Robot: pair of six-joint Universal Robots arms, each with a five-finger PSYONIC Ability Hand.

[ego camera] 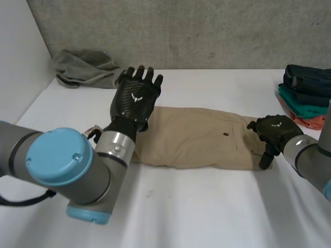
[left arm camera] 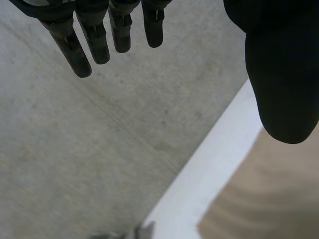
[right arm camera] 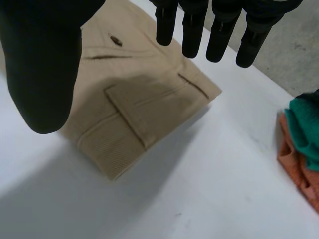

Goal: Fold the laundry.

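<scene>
While the left hand (ego camera: pixel 135 98) and right hand (ego camera: pixel 273 132) hover open and empty over opposite ends of the trousers (ego camera: pixel 196 139), each should grip its end squarely to fold evenly.

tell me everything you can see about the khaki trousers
The khaki trousers look like plain woven cotton, folded into a long flat strip lying across the white table. A dark button and a flapped pocket show near the waist end. The right hand, open, is over that end; the left hand, open, is raised over the other end.
</scene>
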